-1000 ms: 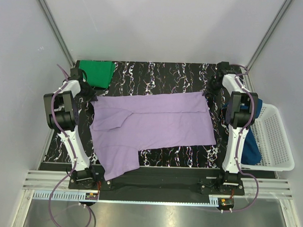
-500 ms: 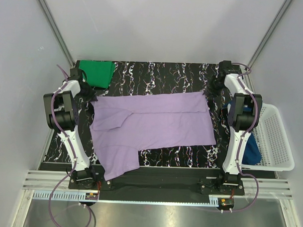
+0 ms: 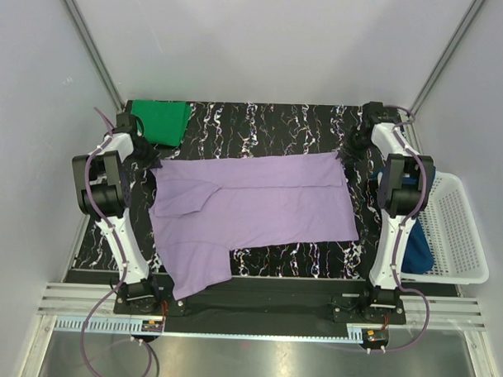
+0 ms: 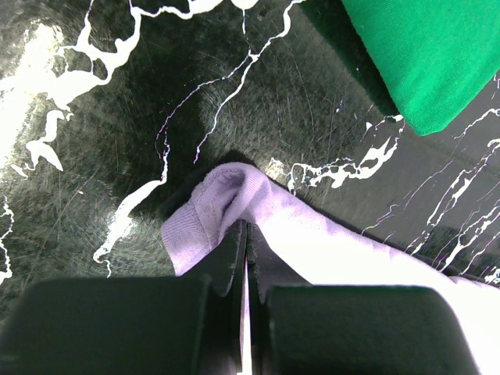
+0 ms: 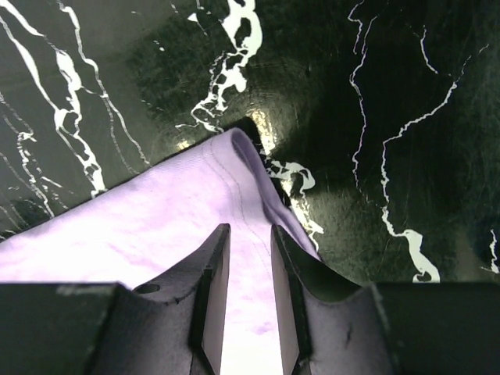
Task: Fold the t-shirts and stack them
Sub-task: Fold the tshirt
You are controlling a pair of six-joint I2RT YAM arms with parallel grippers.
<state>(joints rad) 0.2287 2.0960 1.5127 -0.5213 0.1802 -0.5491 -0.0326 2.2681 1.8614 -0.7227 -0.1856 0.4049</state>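
Continuing the lavender shirt [image 3: 251, 205] fold: my left gripper [image 4: 244, 231] is pinched on one corner, my right gripper [image 5: 248, 234] sits ajar over the other and I reckon it needs closing.

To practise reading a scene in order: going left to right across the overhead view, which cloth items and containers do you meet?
In order: green t-shirt → lavender t-shirt → dark blue t-shirt → white basket.

One lavender t-shirt [image 3: 259, 205], one green t-shirt [image 3: 160, 119], one dark blue t-shirt [image 3: 419, 252], one basket [image 3: 465, 229], two arms [image 3: 103, 187] [image 3: 403, 190]
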